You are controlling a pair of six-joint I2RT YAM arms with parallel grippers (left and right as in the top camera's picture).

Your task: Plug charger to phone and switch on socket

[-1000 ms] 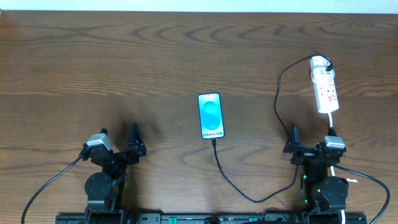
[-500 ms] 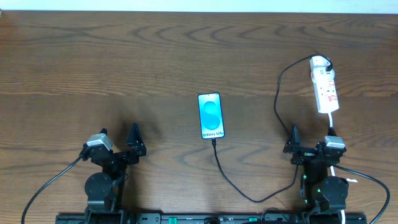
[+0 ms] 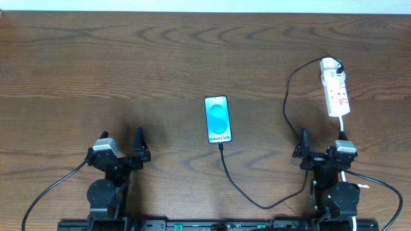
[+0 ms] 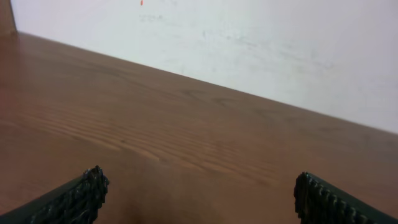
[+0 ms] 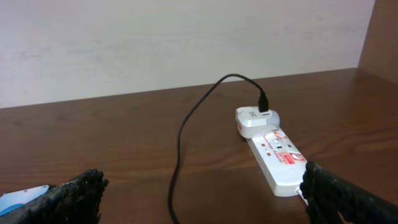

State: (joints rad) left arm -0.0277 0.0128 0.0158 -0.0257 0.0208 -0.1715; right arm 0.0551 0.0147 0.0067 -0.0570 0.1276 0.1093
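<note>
Brown wood-grain table (image 3: 128, 58), overhead view taken as the dial.

- Phone (image 3: 217, 119): at the centre, lying flat, screen lit blue-teal, its short lower edge facing 6 o'clock.
- Charger (image 3: 244, 192): a thin black cable. Its tip meets the phone's lower edge and looks plugged in, though how firmly it is seated cannot be told. The cable loops towards 5 o'clock, then climbs to a white adapter (image 5: 255, 118).
- Socket (image 3: 335, 90): a white strip with red markings at 2 o'clock. The adapter sits in its far end. Whether the switch is on or off cannot be told.
- Left gripper (image 4: 199, 186): at 8 o'clock, jaws spread wide, holding nothing, with bare wood ahead of it.
- Right gripper (image 5: 202, 177): at 4 o'clock, jaws spread wide, holding nothing. It faces the socket and is well apart from it.

Status, as a judgement: the plugging step appears done. Switching on the socket is either left to do or unconfirmed, and would fall to the right arm.
</note>
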